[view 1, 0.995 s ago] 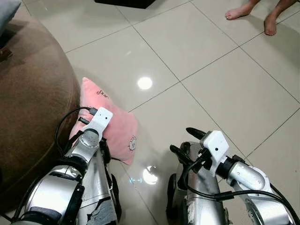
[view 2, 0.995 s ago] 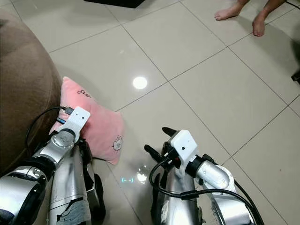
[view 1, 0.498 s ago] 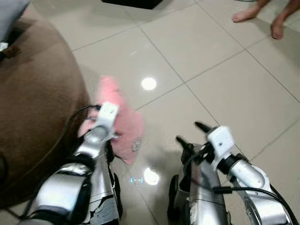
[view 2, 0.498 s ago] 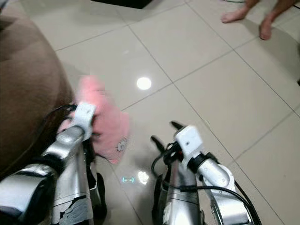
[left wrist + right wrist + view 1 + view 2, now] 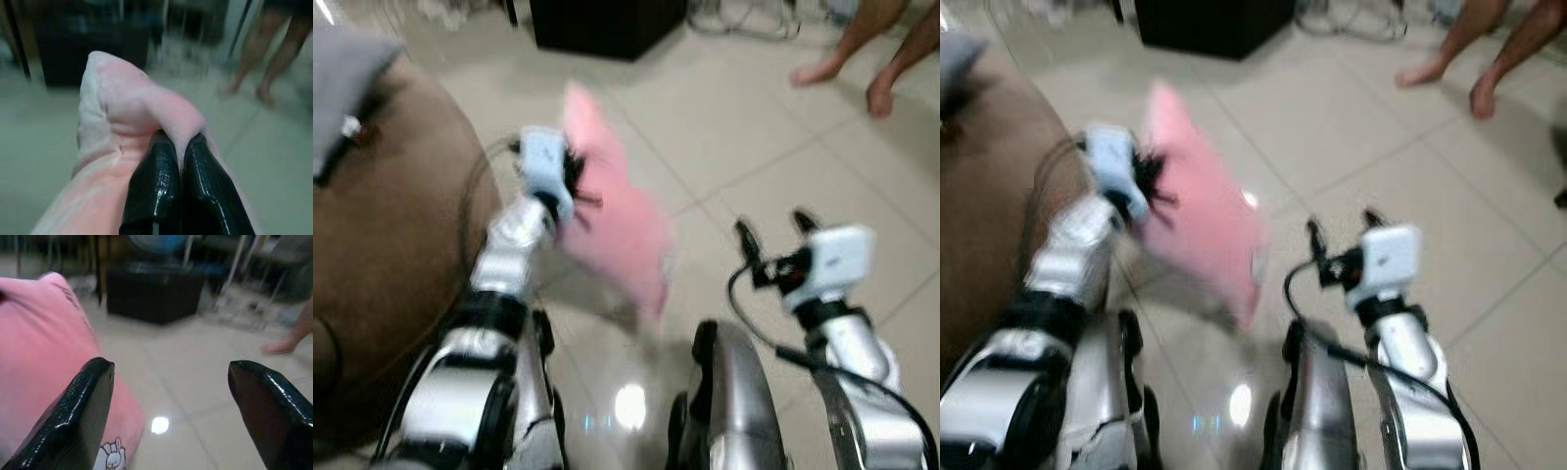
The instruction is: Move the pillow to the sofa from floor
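At the far left, the brown sofa [image 5: 382, 294] bulges into the head views, with a grey pillow [image 5: 347, 73] lying on its upper part. Just beside its rounded edge, the left gripper [image 5: 178, 161] is raised above the tiled floor [image 5: 783, 166], its two black fingers [image 5: 151, 186] pinched tight together on a fold of the pink pillow [image 5: 617, 211]. The pillow hangs clear of the floor from that grip, blurred, its lower corner drooping toward the middle of the scene between the two arms; a small rabbit print [image 5: 111, 455] shows near that lower corner in the right wrist view. Behind the pillow, a dark cabinet [image 5: 607, 24] stands on the tiles. To the right, the right gripper [image 5: 171, 396] is held up near the pillow with its fingers spread wide apart and nothing between them. At the far right, a person's bare feet [image 5: 847, 83] stand on the tiles, well apart from the robot.
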